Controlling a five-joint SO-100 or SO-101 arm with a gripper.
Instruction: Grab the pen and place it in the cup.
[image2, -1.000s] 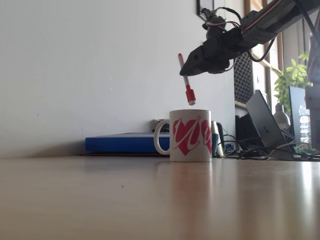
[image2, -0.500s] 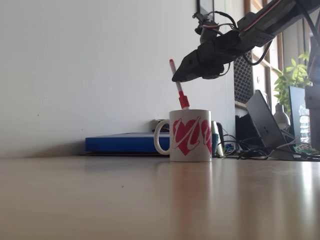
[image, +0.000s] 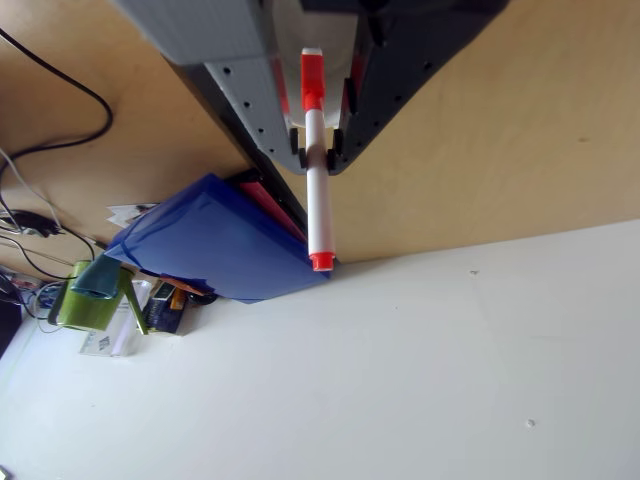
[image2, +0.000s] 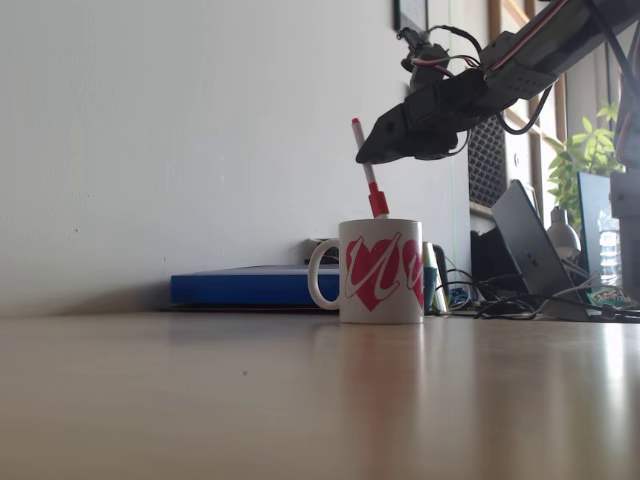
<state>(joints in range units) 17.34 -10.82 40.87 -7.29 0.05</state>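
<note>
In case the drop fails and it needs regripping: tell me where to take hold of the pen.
Grip the pen on its bare white barrel between red tail and orange-red cap, coming from above. It leans with the cap end down in the cup, leaving the whole barrel and nearly all of the cap exposed above the rim.

Smooth tan wooden tabletop (image2: 200, 400), glossy, light reflecting off it in the fixed view. Plain white wall (image2: 150, 130) behind. Flat blue folder (image2: 245, 285) lying by the wall; same blue folder (image: 215, 245) in the other view, a red edge showing at one side. Small green holder with teal top (image: 95, 292) just beside it, over scattered papers. Black cables (image: 60, 120) trailing across the wood. Open grey laptop (image2: 530, 250) and leafy green plant (image2: 585, 150) at right.
</note>
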